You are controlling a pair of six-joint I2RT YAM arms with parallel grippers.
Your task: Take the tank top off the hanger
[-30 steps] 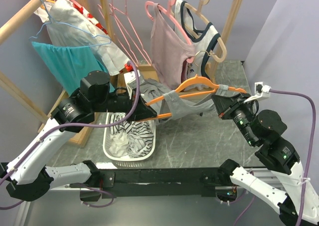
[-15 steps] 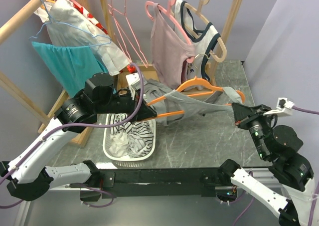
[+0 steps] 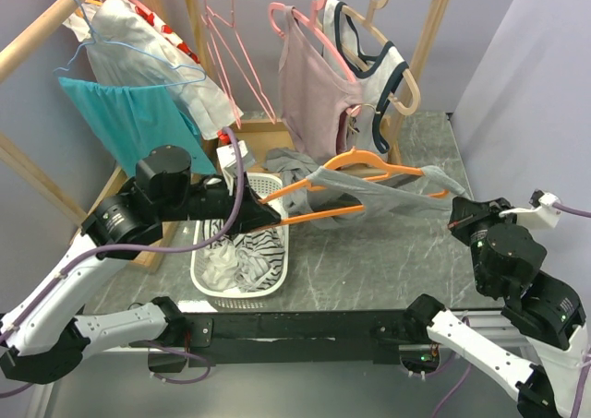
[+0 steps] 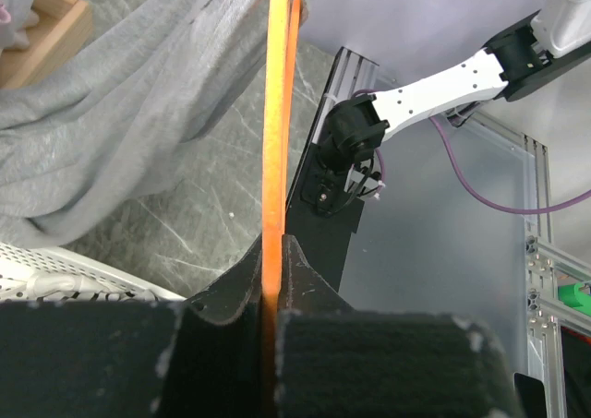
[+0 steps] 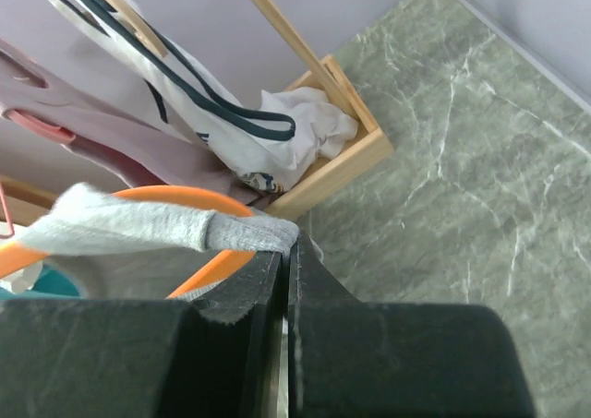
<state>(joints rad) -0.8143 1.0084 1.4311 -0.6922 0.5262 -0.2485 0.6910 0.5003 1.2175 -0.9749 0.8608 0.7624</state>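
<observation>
An orange hanger (image 3: 369,167) is held above the table with a grey tank top (image 3: 369,195) draped over it. My left gripper (image 3: 270,217) is shut on the hanger's lower bar (image 4: 275,132), with grey cloth (image 4: 120,123) to its right. My right gripper (image 3: 459,213) is shut on the tank top's strap (image 5: 175,226) and holds it stretched off the hanger's right end (image 5: 199,270).
A white basket (image 3: 211,280) of clothes sits under the left arm. A wooden rack (image 3: 420,40) at the back holds pink hangers, a pink top (image 3: 309,95) and a white top (image 3: 379,67). A second rack (image 3: 37,40) with a teal garment stands at the left.
My right gripper has pulled back to the right and toward me with the strap, stretching the tank top. My left gripper has kept hold of the hanger.
</observation>
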